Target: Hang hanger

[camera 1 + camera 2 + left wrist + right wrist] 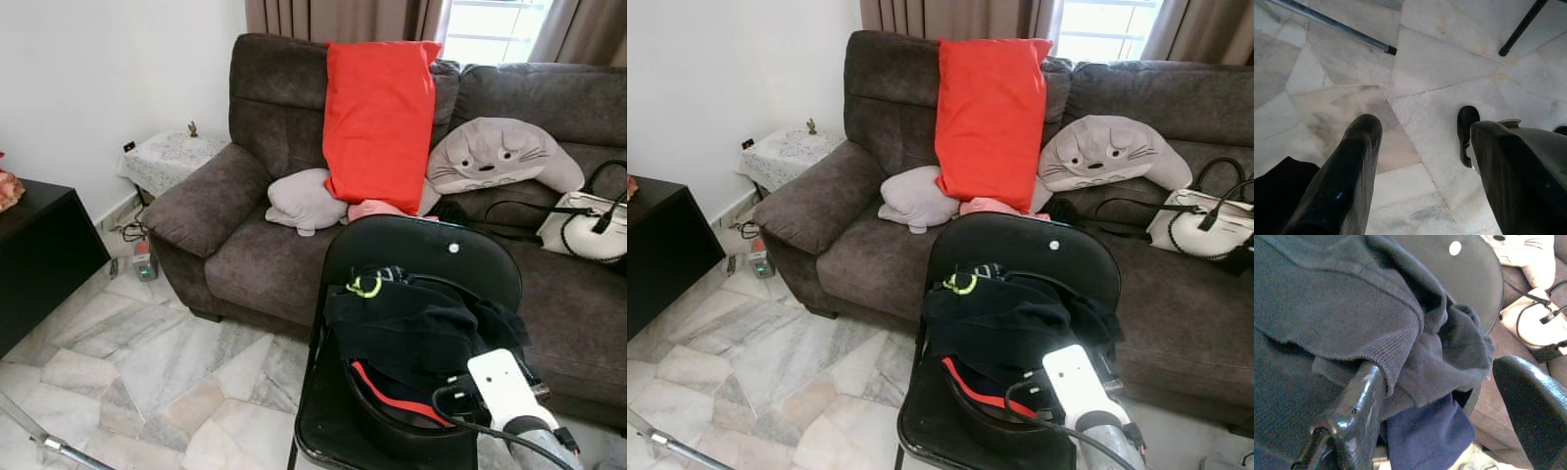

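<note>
A black folding chair (423,247) stands in front of the sofa with a pile of dark clothes (416,328) on its seat. A yellow-green hook (364,286), likely the hanger's, pokes out at the pile's top, and a red strip (387,392) shows lower down. My right arm's white wrist (502,384) reaches in at the pile's near right side. In the right wrist view my right gripper (1444,416) is open, with one finger (1359,406) pressed under a fold of dark knit cloth (1342,308). My left gripper (1425,147) hangs open over the marble floor.
A dark brown sofa (245,255) carries a red cushion (380,122), a grey plush (500,152) and a white handbag (588,227). A black cabinet (39,255) stands at the left. A metal pole (59,448) lies on the floor near my left side.
</note>
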Robot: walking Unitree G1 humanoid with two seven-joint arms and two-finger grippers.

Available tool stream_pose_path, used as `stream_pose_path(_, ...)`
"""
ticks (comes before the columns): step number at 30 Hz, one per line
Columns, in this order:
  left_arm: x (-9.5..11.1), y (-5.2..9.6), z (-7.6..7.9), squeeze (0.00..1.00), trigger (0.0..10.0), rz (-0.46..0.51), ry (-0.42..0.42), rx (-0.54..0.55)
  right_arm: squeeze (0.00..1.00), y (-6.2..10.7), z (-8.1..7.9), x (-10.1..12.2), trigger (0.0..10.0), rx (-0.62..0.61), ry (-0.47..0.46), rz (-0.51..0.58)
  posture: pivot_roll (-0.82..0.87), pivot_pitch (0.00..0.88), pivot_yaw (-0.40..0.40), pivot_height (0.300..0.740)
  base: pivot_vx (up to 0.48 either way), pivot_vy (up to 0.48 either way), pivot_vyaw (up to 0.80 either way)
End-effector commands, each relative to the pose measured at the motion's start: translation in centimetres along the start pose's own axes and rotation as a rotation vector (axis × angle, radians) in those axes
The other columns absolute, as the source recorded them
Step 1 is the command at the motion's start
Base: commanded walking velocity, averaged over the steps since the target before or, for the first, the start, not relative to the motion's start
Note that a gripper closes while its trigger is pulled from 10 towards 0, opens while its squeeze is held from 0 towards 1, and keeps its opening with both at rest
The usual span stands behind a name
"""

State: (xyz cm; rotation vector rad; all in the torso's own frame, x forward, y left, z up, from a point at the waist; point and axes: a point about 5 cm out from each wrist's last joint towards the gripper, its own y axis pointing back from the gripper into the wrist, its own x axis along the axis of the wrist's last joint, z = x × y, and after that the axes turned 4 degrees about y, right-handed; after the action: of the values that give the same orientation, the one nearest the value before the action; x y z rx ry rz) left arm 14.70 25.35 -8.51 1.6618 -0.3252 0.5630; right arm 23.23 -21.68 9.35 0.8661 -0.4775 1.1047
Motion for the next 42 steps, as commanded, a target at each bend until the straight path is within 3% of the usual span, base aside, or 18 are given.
stream_pose_path(1,-0.5,0.1,-0.1,0.00,10.0,-0.014,0.005,0.002,0.00,-0.2,0.1,-0.1,10.0,-0.011,-0.014,-0.006,-0.08,0.000,0.032,0.740,0.000,0.000,0.00)
stream_pose_path(11,-0.4,0.1,-0.1,0.00,10.0,-0.012,0.000,0.000,0.00,-1.2,0.2,-0.4,10.0,-0.035,-0.025,-0.015,-0.08,0.000,0.039,0.740,0.000,0.000,0.00)
stream_pose_path(17,-0.3,0.1,-0.1,0.00,10.0,-0.009,-0.004,-0.002,0.00,-2.5,0.4,0.6,10.0,-0.052,-0.032,0.045,-0.08,0.000,0.042,0.740,0.000,0.000,0.00)
stream_pose_path(22,-0.2,0.0,0.0,0.00,10.0,-0.005,-0.004,-0.002,0.00,-3.0,-0.4,1.2,10.0,-0.016,-0.088,0.102,-0.07,0.000,0.043,0.740,0.000,0.000,0.00)
stream_pose_path(27,-0.1,0.0,0.0,0.00,10.0,-0.004,-0.005,-0.003,0.00,-3.1,-0.7,0.1,10.0,-0.012,-0.105,0.032,-0.07,0.000,0.045,0.740,0.000,0.000,0.00)
stream_pose_path(32,-0.1,0.0,0.0,0.00,10.0,-0.003,-0.008,-0.004,0.00,-3.2,-1.0,-0.5,10.0,-0.008,-0.169,0.014,-0.07,0.000,0.048,0.740,0.000,0.000,0.00)
stream_pose_path(34,0.0,0.0,0.0,0.00,10.0,-0.002,-0.010,-0.006,0.00,-3.3,-1.2,-0.5,10.0,-0.007,-0.241,0.022,-0.07,0.000,0.048,0.740,0.000,0.000,0.00)
stream_pose_path(42,0.0,0.0,0.2,0.00,10.0,-0.001,-0.012,-0.010,0.00,-3.6,-1.5,0.0,10.0,0.017,-0.322,0.069,-0.06,0.000,0.047,0.740,0.000,0.000,0.00)
